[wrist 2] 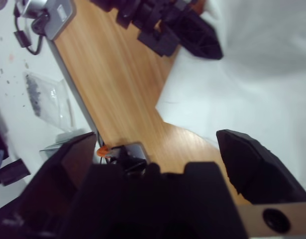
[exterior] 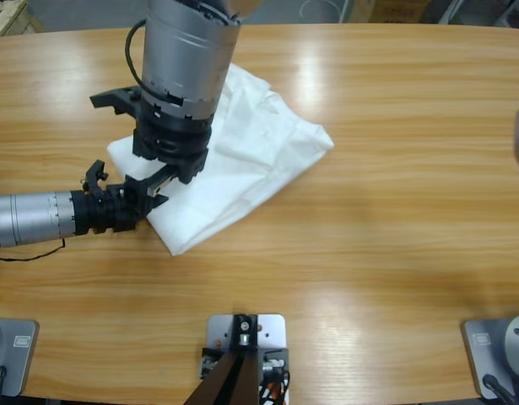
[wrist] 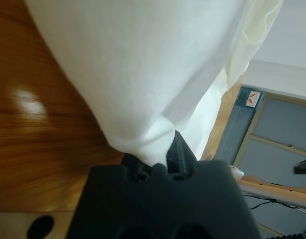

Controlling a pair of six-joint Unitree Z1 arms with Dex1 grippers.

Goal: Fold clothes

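High view: the left gripper [exterior: 155, 201], entering from the left edge, meets the near-left edge of the white T-shirt [exterior: 242, 160], a soft, creased heap on the glossy wooden table [exterior: 386, 253], while the right gripper [exterior: 170, 169] descends from above onto its left part. Left wrist view: the left gripper [wrist: 157, 167] is clamped on a pinched cotton fold draping upward. Right wrist view: the right gripper [wrist 2: 162, 159] is spread wide above the T-shirt's edge.

1 white T-shirt [exterior: 242, 160], 2 arms, 1 table [exterior: 394, 253].
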